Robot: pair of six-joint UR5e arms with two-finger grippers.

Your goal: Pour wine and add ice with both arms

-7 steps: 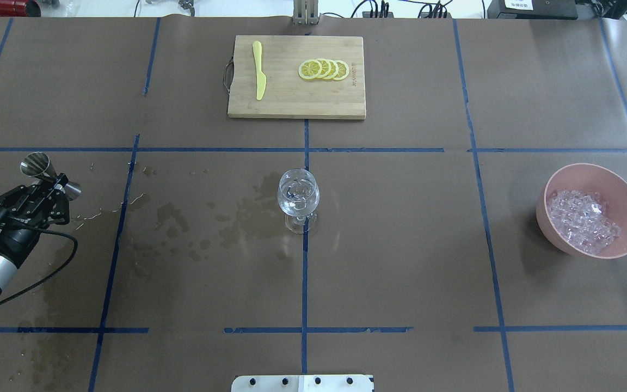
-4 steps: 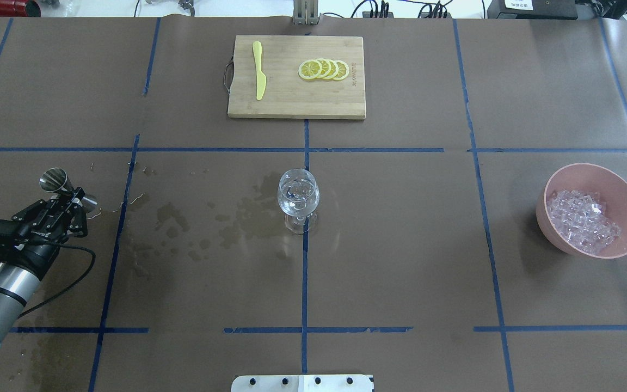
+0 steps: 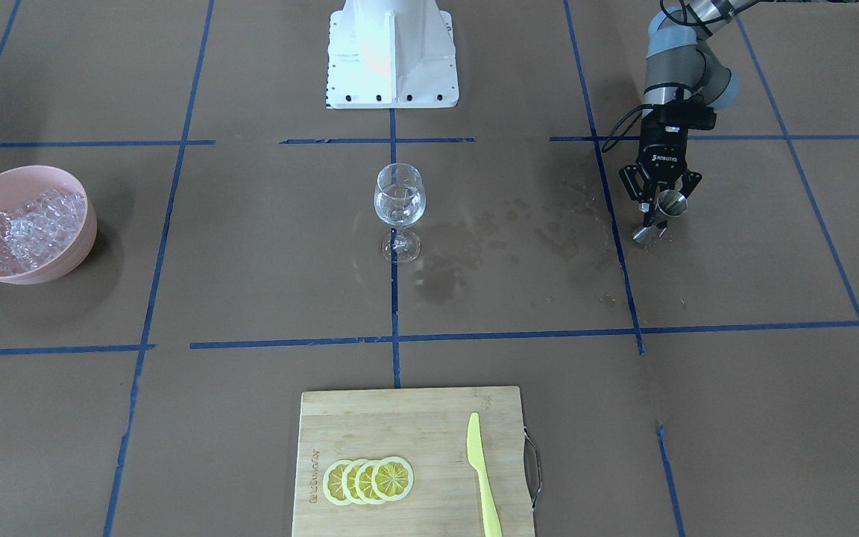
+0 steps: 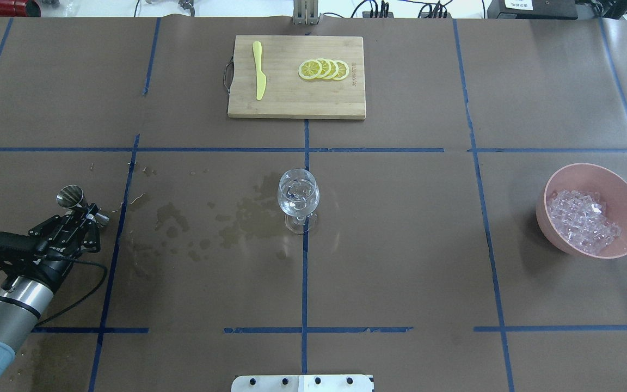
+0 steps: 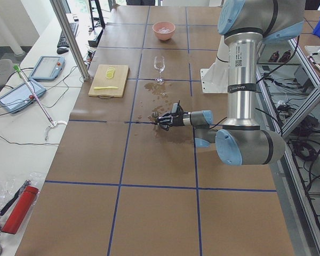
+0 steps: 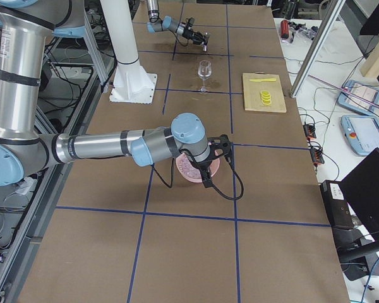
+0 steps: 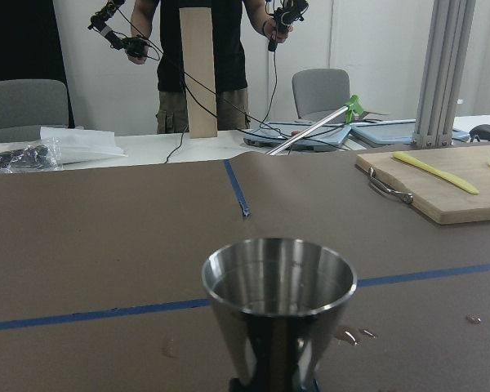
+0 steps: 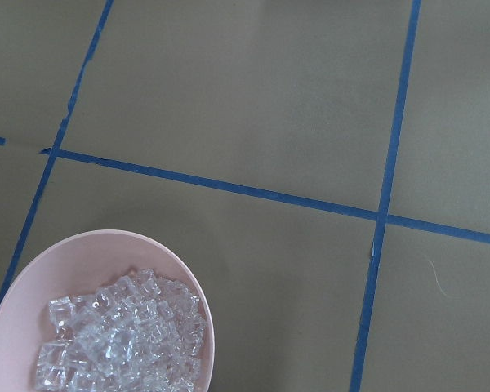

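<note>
1. The left arm reaches in low on the robot's left side of the table. Its left gripper is clamped on the waist of a steel jigger, well apart from the wine glass.
2. The jigger stands about upright, its long axis close to vertical, with the wide cup on top and the narrow cup at the bottom. The gripper comes at it sideways, roughly level with the table. The narrow end sits close to the brown paper, though I can't tell if it touches.
3. In the left wrist view the wide cup's mouth opens upward and its inside gleams. I can't tell whether any liquid is in it.
4. The wine glass stands upright at the middle of the table, on a blue tape line between two crossings. The wine is a little clear liquid low in its bowl.
5. Dark wet stains blotch the paper between the glass and the jigger.
6. A pink bowl sits on the robot's right side, far from the glass. The ice is heaped inside it as a glinting pile of clear cubes.
7. The right arm stretches out over the table, and the right gripper hangs above the bowl. Only the side camera shows it, and its fingers are wide apart. Its wrist camera looks down on the bowl and ice at the lower left.
8. Across the table from the robot lies a wooden cutting board. On it are overlapping lemon slices and a yellow knife.
</note>
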